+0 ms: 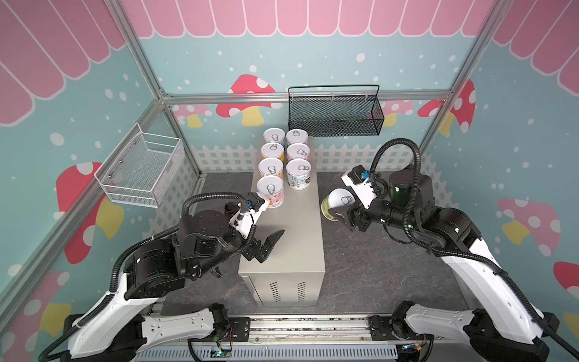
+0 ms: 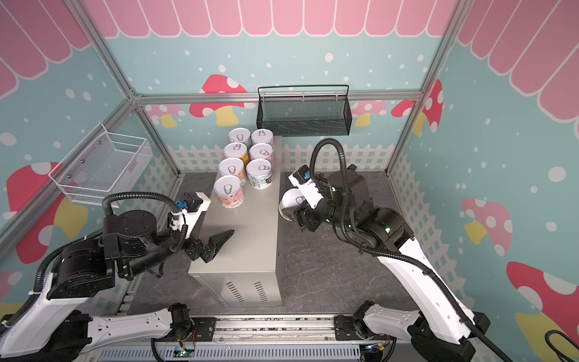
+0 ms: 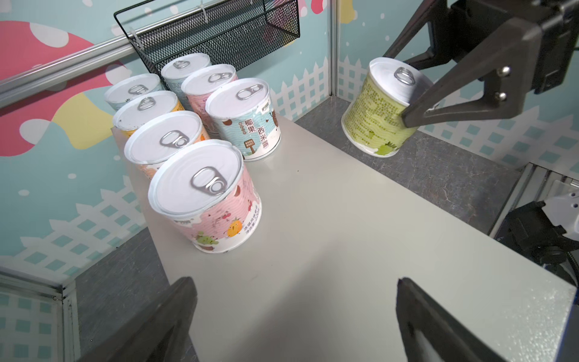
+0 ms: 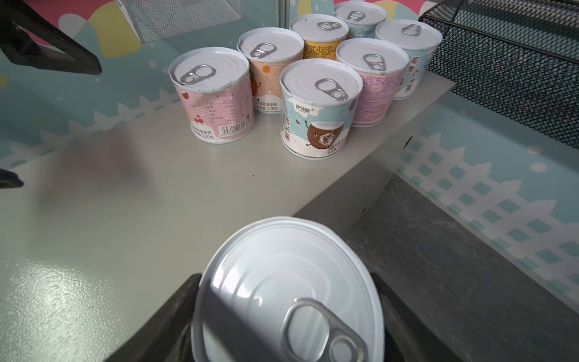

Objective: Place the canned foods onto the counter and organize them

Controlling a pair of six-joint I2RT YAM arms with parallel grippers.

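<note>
My right gripper [image 1: 340, 210] is clamped across the sides of the green can [image 1: 330, 209], jaws narrowed to the can's width. I hold that can tilted in the air, just beside the right edge of the tabletop [image 1: 294, 232] and over the dark surface [image 1: 369, 269] below. My left gripper [image 3: 297, 322] is spread as wide as it goes and holds nothing. It hangs over the near, bare part of the tabletop, apart from every can.

The other 7 cans [image 1: 272, 167] stand upright at the far end of the tabletop. Both top views show them plainly in 2 rows, 4 on the left and 3 on the right. The pink can [image 1: 271, 194] ends the left row and the blue coconut can [image 1: 298, 175] ends the right one, so the spot beside the pink can is bare.

My right wrist view gives only the held can's white lid and pull tab between my 2 fingers. Its green label and its tilt show in the left wrist view. Only the right wrist view shows the barcode on the pink can. The black mesh basket [image 1: 335, 116] hangs on the back wall behind the rows.
</note>
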